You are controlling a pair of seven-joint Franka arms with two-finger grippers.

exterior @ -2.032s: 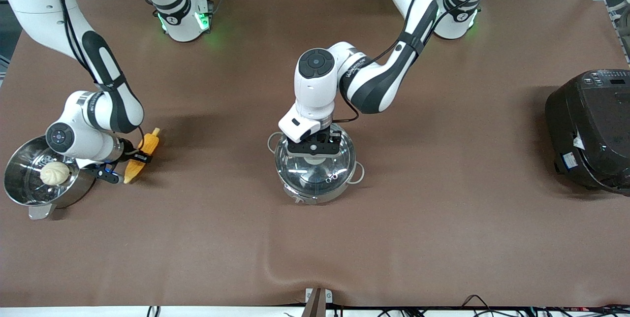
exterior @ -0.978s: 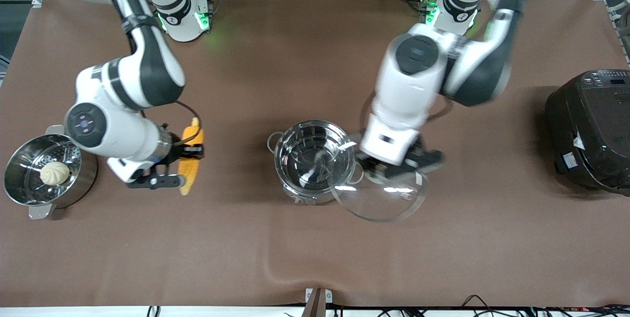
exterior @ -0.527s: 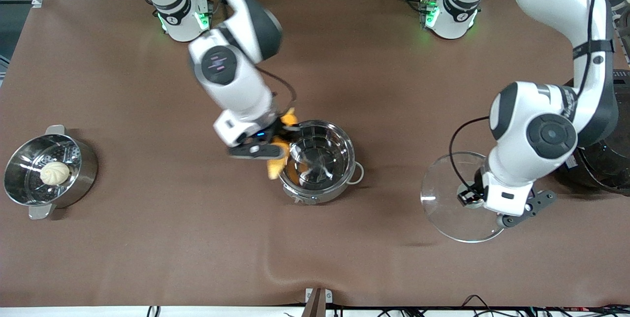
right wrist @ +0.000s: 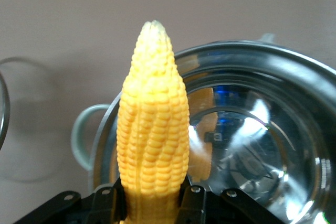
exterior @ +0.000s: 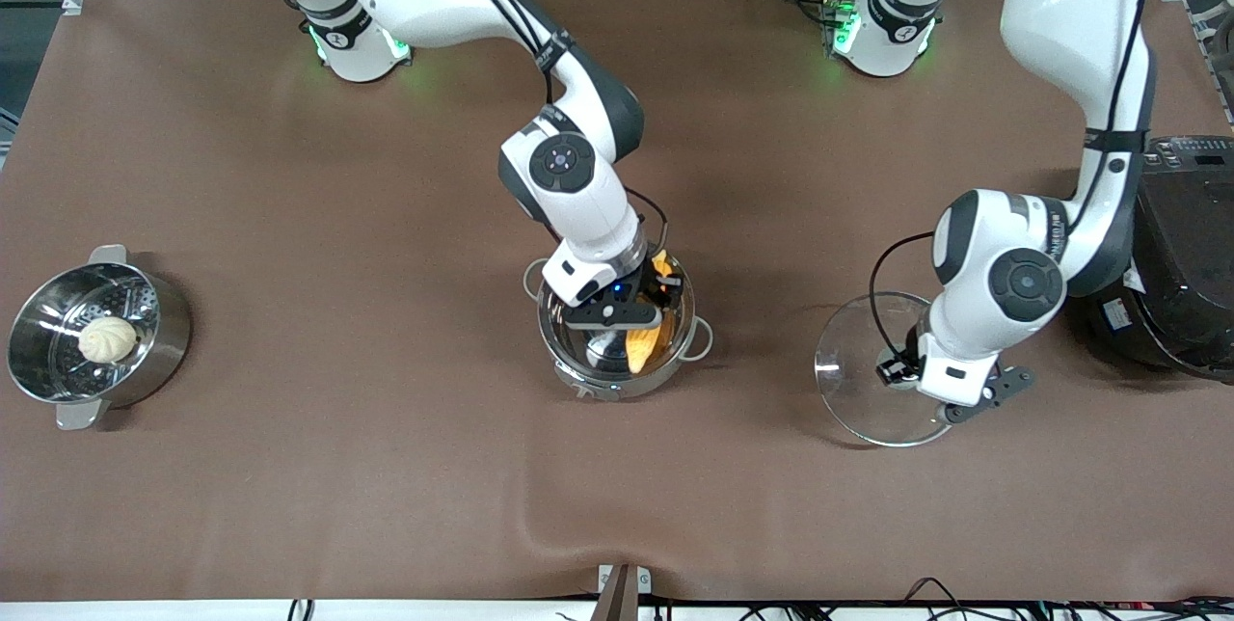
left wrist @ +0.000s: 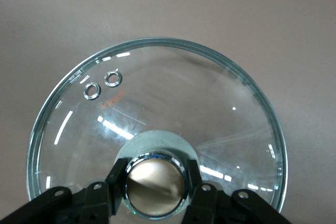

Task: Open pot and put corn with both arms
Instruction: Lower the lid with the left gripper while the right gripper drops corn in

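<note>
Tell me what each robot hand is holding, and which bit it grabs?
The right gripper pinches the corn near its thick bottom end, over the open pot. The left gripper holds the glass lid by its silver knob.

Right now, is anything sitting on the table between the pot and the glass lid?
No. In the front view, only bare brown tablecloth lies between the pot and the lid.
</note>
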